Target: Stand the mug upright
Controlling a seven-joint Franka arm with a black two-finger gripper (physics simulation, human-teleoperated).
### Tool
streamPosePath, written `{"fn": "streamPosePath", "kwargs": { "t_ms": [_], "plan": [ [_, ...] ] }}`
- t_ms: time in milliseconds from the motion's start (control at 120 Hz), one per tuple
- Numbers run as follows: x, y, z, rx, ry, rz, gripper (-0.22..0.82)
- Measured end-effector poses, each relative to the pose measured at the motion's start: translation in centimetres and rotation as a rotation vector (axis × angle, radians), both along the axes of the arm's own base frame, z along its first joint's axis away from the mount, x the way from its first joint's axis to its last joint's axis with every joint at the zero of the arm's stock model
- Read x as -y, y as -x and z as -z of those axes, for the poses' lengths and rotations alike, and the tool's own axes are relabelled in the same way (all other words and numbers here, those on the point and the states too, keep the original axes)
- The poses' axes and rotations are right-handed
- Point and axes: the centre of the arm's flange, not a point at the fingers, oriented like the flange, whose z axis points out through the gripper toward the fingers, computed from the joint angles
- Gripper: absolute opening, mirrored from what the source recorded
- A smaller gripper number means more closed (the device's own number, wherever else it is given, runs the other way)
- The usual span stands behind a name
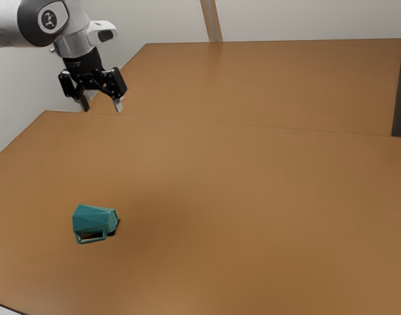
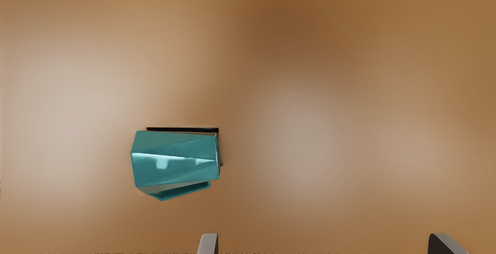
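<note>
In the exterior view, the mug (image 1: 94,218) lay on its side at eight o'clock on the tabletop (image 1: 253,197), handle (image 1: 92,241) toward six; the jaws hung wide apart at ten.

A teal mug (image 2: 174,165) lies on its side on the brown table (image 2: 348,91), off the frame's centre; two fingers (image 2: 208,244) stand wide apart at the frame's edge.

Mug (image 2: 174,163): glossy exterior with faceted, smooth faces; bright highlights along one edge; ceramic or plastic, not distinguishable. Surface (image 1: 253,216): smooth, wood-brown, with a soft sheen. Pincer (image 1: 102,105): black body of plastic or metal appearance; fingertips grey, smooth. Arm (image 1: 4,25): white shell, smooth, plastic-like. Wall (image 1: 167,18): matt, smooth.
</note>
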Motion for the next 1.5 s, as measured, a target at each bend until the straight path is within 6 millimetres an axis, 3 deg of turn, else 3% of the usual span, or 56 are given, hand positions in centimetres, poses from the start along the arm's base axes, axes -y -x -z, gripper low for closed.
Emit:
{"fn": "streamPosePath", "kwargs": {
  "t_ms": [175,317,508,767,1158,1500],
  "plan": [
    [-7.2,1.0,0.8,0.0,0.117,-0.1,0.59],
    [-9.6,2.7,1.1,0.015,0.2,-0.11,0.59],
    [-14.8,5.1,3.6,0.037,0.313,-0.158,0.59],
    [-21.1,8.3,8.7,0.075,0.471,-0.199,0.59],
    [-25.2,12.3,18.9,0.202,0.706,-0.211,0.59],
    [-26.9,14.4,24.5,0.286,0.773,-0.182,0.59]
  ]
}}
